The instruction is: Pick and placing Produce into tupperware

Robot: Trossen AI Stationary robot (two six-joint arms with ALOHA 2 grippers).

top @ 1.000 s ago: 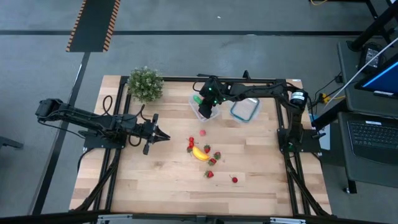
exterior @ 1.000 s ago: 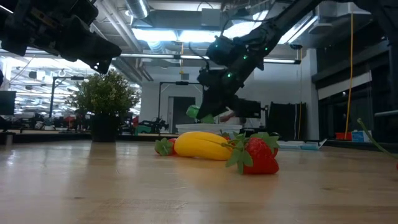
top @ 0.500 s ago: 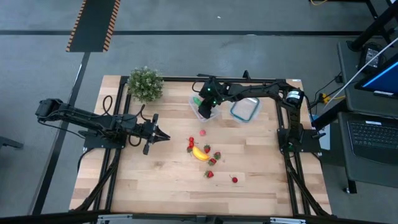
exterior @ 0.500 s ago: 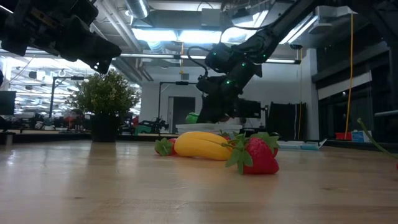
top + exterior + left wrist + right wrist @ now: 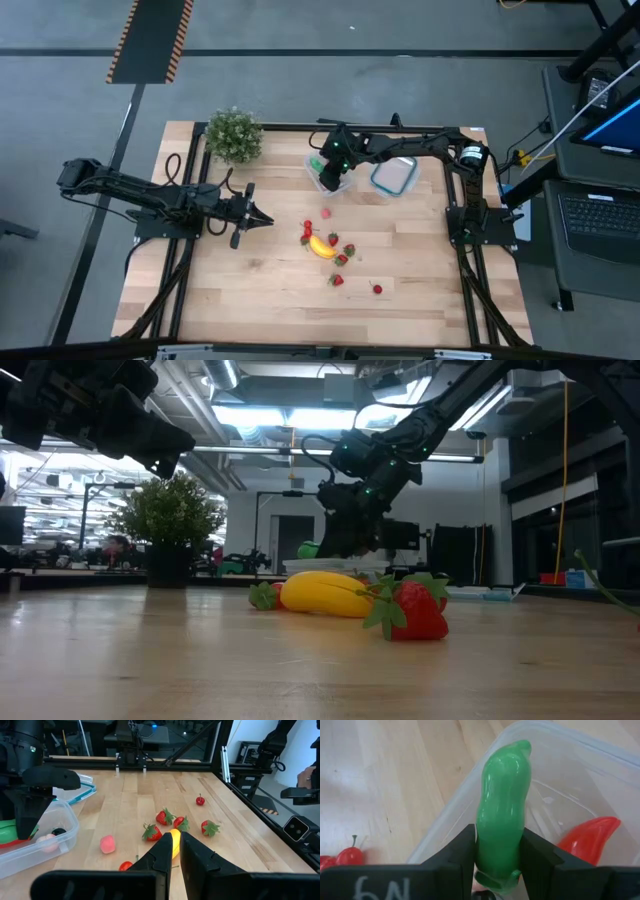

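My right end effector is clamped on the green pepper, its two fingers pinching the lower end so the rest sticks out past them. I hold it over the clear container, low above the rim, so that letting go should drop it inside and not on the tabletop. A red pepper already lies in the container; the left wrist view also shows a pale pink piece in there.

From above, the container sits at the far side of the tabletop, just beside a blue-rimmed lid and well apart from the potted plant.

The remaining produce lies nearer the middle: the banana with strawberries around it, a pink piece and a small cherry farther out.

My left end effector waits with its fingers pressed together on nothing, pointed toward that pile, presumably ready for the next pick.
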